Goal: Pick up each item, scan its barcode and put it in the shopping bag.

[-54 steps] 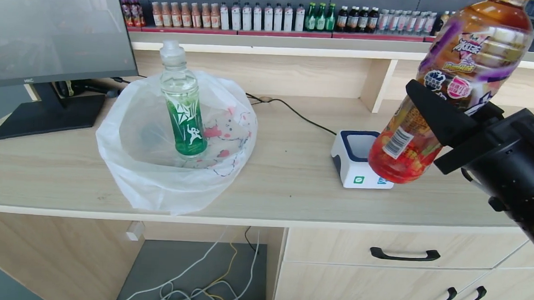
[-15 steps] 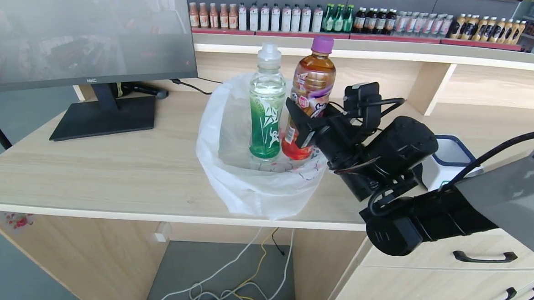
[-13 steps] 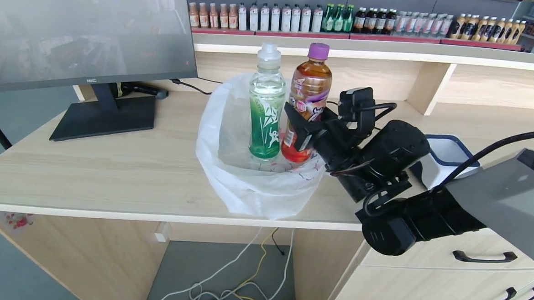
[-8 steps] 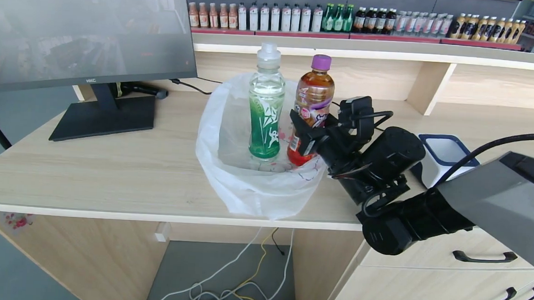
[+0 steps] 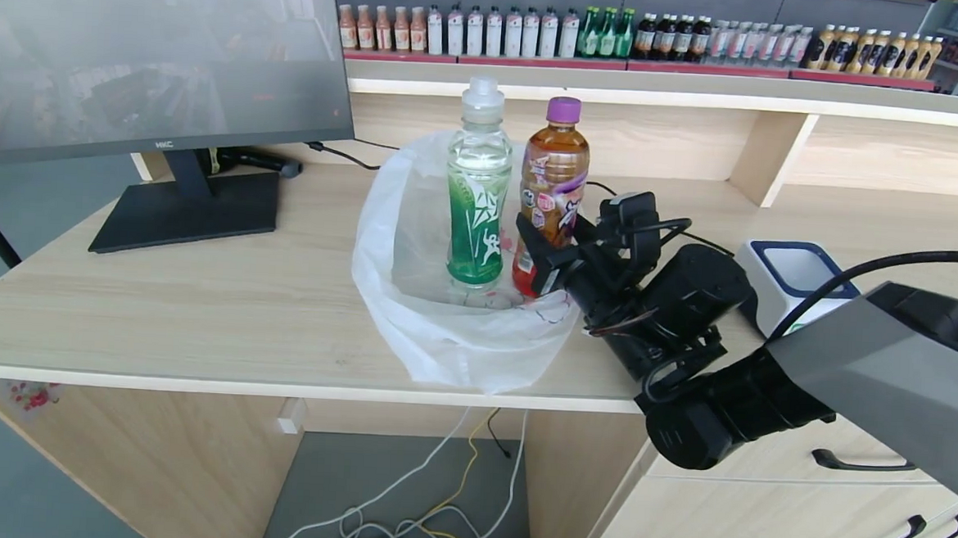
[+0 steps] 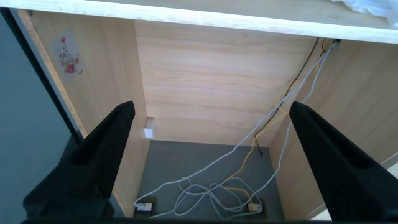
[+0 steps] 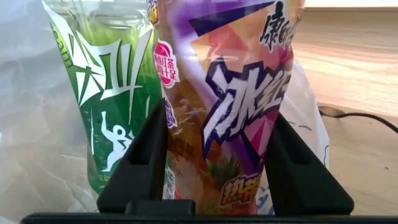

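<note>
Iced tea bottle [image 5: 554, 166] has dropped lower into the shopping bag [image 5: 442, 341], upright, pinched between right gripper [image 7: 219, 118] jaws; green bottle [image 5: 475, 211] just outside one jaw. Left gripper [image 6: 211, 109] jaws spread wide.

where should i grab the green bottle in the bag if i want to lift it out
Probably best to take the green bottle by its clear upper body, just under the cap, coming from the robot's left. It stands upright in the shopping bag, and the tea bottle, clamped in the right gripper, crowds its right side.
</note>
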